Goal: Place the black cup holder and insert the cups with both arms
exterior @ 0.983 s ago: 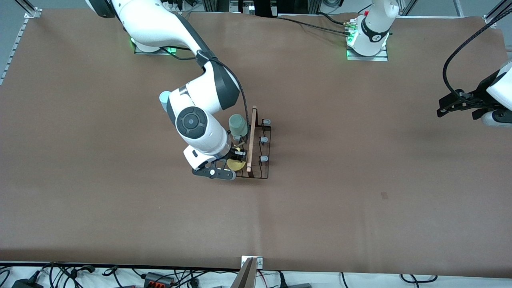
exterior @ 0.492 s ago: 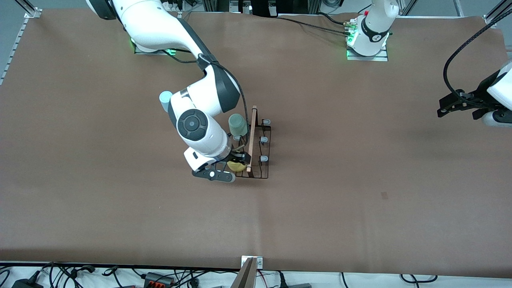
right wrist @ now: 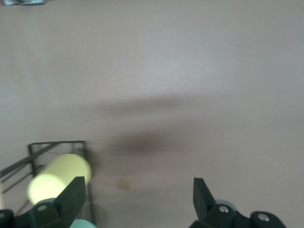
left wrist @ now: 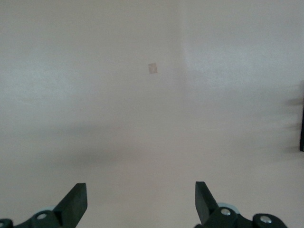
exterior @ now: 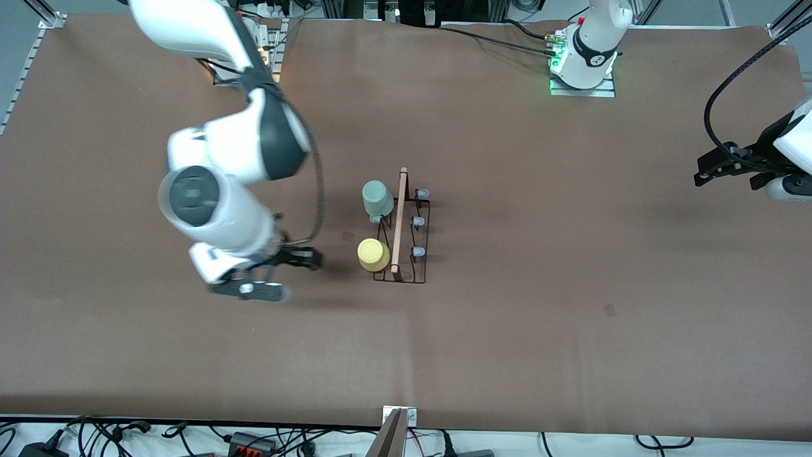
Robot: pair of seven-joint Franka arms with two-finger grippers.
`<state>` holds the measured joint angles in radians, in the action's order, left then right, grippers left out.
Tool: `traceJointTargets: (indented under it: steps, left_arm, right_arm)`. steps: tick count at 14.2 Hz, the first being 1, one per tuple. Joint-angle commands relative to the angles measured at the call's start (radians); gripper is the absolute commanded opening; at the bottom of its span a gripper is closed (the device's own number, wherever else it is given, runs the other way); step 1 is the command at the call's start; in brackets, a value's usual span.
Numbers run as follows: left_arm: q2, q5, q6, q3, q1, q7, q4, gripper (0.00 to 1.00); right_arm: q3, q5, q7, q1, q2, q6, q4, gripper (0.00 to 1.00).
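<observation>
The black cup holder (exterior: pixel 412 251) stands mid-table with its wooden rod (exterior: pixel 399 222) on top. A pale green cup (exterior: pixel 377 198) and a yellow cup (exterior: pixel 373 254) sit on prongs on the side toward the right arm's end. The yellow cup (right wrist: pixel 57 179) and a corner of the rack (right wrist: pixel 57 145) also show in the right wrist view. My right gripper (exterior: pixel 303 258) (right wrist: pixel 137 194) is open and empty over bare table beside the rack. My left gripper (exterior: pixel 704 172) (left wrist: pixel 141 199) is open and empty, waiting over the left arm's end. The light blue cup is hidden.
Small square marks lie on the brown table cover beside the rack (exterior: pixel 347 236) and nearer the front camera toward the left arm's end (exterior: pixel 609 310). A metal bracket (exterior: pixel 399 416) and cables (exterior: pixel 254 438) sit at the table's near edge.
My right gripper let go of the yellow cup, which now sits on its prong. It then swung away from the rack toward the right arm's end. The left arm has not moved.
</observation>
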<state>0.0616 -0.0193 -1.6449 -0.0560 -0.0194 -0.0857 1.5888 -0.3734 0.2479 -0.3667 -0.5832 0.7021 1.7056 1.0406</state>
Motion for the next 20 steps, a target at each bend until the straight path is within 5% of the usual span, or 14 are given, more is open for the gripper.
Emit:
traceJointTargets:
  steps: [1, 5, 7, 10, 12, 14, 20]
  left_arm:
    - [0.012, -0.014, 0.014, -0.007, -0.002, -0.022, -0.026, 1.00]
    - [0.012, -0.014, 0.014, -0.007, -0.004, -0.020, -0.026, 1.00]
    - [0.012, -0.014, 0.014, -0.007, -0.004, -0.020, -0.026, 1.00]
    - [0.012, -0.014, 0.013, -0.007, -0.004, -0.020, -0.026, 1.00]
    - [0.012, -0.014, 0.014, -0.007, -0.001, -0.022, -0.026, 1.00]
    - [0.012, -0.013, 0.013, -0.008, -0.001, -0.022, -0.026, 1.00]
    - [0.018, -0.011, 0.013, -0.008, 0.015, -0.040, -0.026, 1.00]
  right_arm:
    - [-0.061, -0.006, 0.101, 0.000, -0.035, -0.050, 0.007, 1.00]
    - [-0.058, 0.001, 0.172, 0.078, -0.073, -0.049, 0.010, 1.00]
    - [0.083, -0.025, 0.169, 0.208, -0.131, -0.055, 0.024, 1.00]
    - [0.304, -0.187, 0.170, 0.412, -0.264, -0.053, 0.157, 1.00]
    - [0.398, -0.222, 0.205, 0.544, -0.361, -0.047, 0.272, 1.00]
    - [0.407, -0.220, 0.296, 0.604, -0.417, -0.047, 0.344, 1.00]
    - [0.367, -0.228, 0.423, 0.618, -0.464, -0.105, 0.345, 1.00]
